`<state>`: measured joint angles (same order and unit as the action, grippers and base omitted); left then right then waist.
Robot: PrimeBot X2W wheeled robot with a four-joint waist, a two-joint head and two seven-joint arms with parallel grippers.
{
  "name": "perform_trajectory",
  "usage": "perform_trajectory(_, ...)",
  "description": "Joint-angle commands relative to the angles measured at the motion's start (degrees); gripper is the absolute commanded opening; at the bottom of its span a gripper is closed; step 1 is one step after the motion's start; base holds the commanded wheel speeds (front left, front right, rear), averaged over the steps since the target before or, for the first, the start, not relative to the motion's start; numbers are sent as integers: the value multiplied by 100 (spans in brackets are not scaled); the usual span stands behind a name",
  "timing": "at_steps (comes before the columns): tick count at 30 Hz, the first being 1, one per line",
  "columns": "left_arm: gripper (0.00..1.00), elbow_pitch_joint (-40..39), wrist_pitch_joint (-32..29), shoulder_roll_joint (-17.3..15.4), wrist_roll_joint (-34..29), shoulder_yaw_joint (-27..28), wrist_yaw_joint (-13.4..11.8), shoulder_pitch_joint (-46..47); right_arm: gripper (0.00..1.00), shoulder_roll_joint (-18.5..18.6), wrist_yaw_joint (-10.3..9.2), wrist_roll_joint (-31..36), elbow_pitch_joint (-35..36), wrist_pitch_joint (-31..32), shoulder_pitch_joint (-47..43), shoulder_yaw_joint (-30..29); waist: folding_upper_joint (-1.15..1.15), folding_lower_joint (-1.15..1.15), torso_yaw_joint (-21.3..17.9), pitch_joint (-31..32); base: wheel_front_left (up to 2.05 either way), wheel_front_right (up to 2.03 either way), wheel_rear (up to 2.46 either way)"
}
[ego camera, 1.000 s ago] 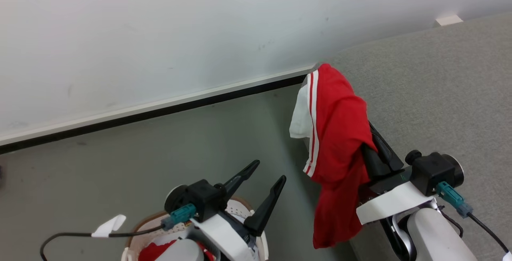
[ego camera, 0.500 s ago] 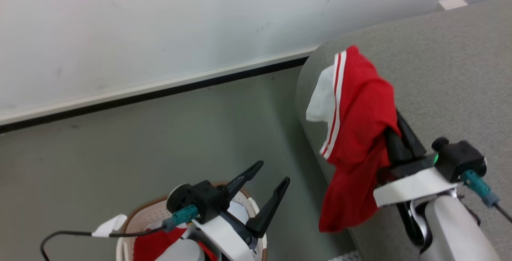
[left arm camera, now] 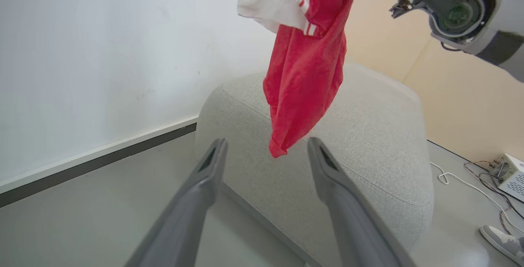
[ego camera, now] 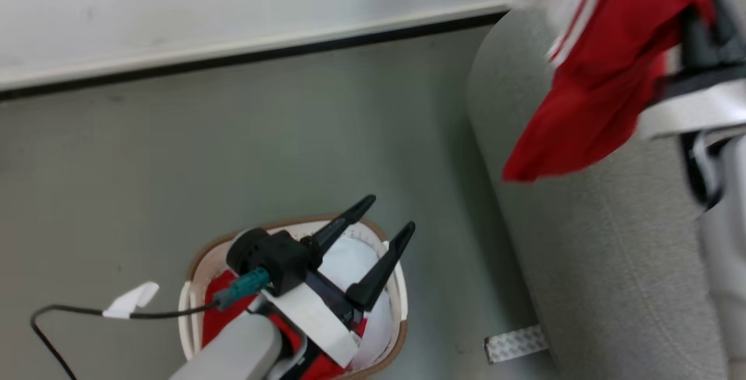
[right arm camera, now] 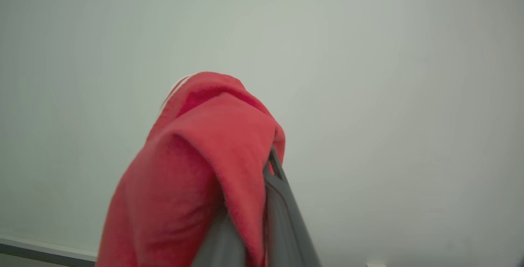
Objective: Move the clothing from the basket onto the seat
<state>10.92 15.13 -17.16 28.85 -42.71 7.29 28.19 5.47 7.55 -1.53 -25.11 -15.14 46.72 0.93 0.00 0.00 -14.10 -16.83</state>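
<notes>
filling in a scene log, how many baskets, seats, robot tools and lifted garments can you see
basket: 1
seat: 1
tools: 2, left tool and right tool
lifted garment: 1, red with white trim, held in the right tool
total: 5

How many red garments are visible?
2. One bright-red striped garment hangs from the right jaws above the grey upholstered seat; another red garment lies in the cream perforated basket; more may hide beneath.
</notes>
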Motion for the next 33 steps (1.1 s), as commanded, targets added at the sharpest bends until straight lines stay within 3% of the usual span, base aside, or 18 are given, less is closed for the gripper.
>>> perform_trajectory(1,100,-46,1,-103,19,24,18,112,0,122,-12,152,-95,9,258,-142,0,0,263,-344,0,0,0)
perform_trajectory(9,100,-356,2,-371,64,109,11,508,0,1043,-13,680,-195,365,1532,-1349,0,0,655,-1060,0,0,0)
perform_trajectory(15,100,-503,2,-505,112,234,13,611,0,1537,-13,1073,-113,705,2007,-2325,0,0,760,-1370,0,0,0)
perform_trajectory(19,100,-573,2,-558,140,273,14,627,0,1512,-13,1255,-250,819,1824,-2972,0,0,786,-1537,0,0,0)
perform_trajectory(29,100,-604,3,-578,198,408,16,504,0,729,-12,1730,-1009,521,856,-4875,0,0,771,-1599,0,0,0)
perform_trajectory(32,100,-593,3,-556,247,482,16,398,56,558,-13,1881,-1309,410,686,-5213,0,0,738,-1511,0,0,0)
perform_trajectory(33,100,-591,3,-539,252,504,16,364,98,514,-13,1942,-1420,377,633,-5285,0,0,728,-1474,0,0,0)
